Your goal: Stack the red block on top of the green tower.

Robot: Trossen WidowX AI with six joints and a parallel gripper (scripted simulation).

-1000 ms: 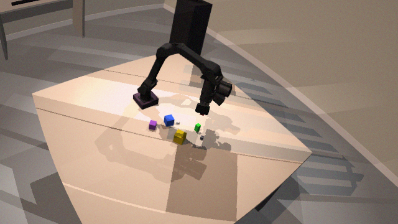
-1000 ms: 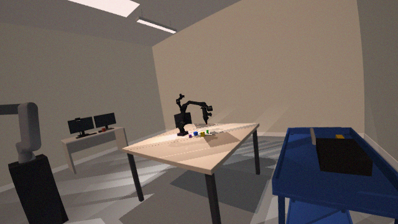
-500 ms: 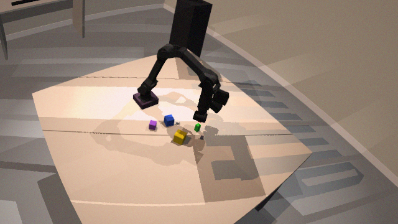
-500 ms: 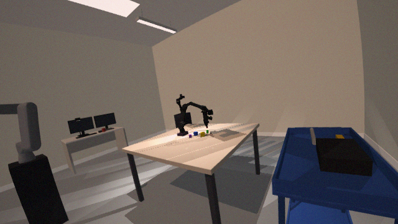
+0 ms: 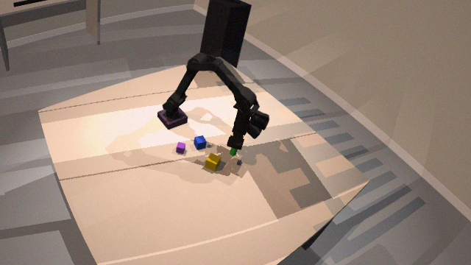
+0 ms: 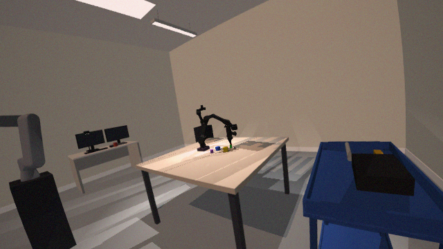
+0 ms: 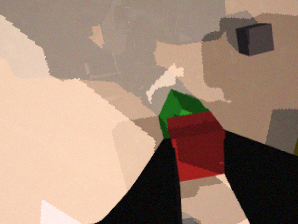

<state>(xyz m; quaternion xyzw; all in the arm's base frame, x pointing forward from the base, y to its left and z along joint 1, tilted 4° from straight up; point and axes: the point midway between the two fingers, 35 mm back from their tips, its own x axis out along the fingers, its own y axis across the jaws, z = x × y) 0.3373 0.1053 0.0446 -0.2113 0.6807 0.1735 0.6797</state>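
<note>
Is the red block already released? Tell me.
No: in the wrist view the gripper is clamped on the red block, just in front of the green tower.

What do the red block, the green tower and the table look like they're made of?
Red block, held between the fingers: flat, matte colour with no grain or shine, so painted wood or plastic; the look leaves it open. Green tower: the same plain matte look. Table: pale tan top with long seam lines, likely wood or laminate boards.
</note>
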